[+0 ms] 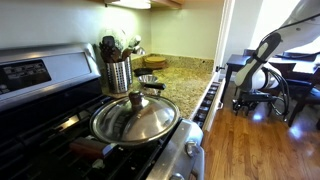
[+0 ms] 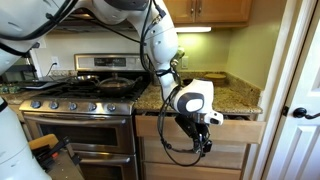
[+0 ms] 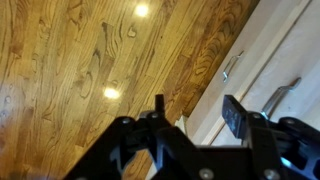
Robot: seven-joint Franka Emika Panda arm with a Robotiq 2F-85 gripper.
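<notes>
My gripper (image 3: 195,106) hangs in front of the lower cabinets, its two black fingers apart with nothing between them. Past the fingers the wrist view shows pale wooden drawer fronts (image 3: 262,55) with metal handles (image 3: 281,95), and wood floor (image 3: 80,60). In an exterior view the gripper (image 2: 205,142) points downward just in front of a pulled-out wooden drawer front (image 2: 240,130) under the granite counter (image 2: 238,98). The arm (image 1: 262,55) reaches in beside the counter's end in an exterior view.
A lidded steel pan (image 1: 135,118) sits on the gas stove (image 2: 75,98), with a utensil holder (image 1: 117,70) behind it. A door (image 2: 300,90) stands close on one side. A table and chairs (image 1: 275,85) stand on the wood floor beyond.
</notes>
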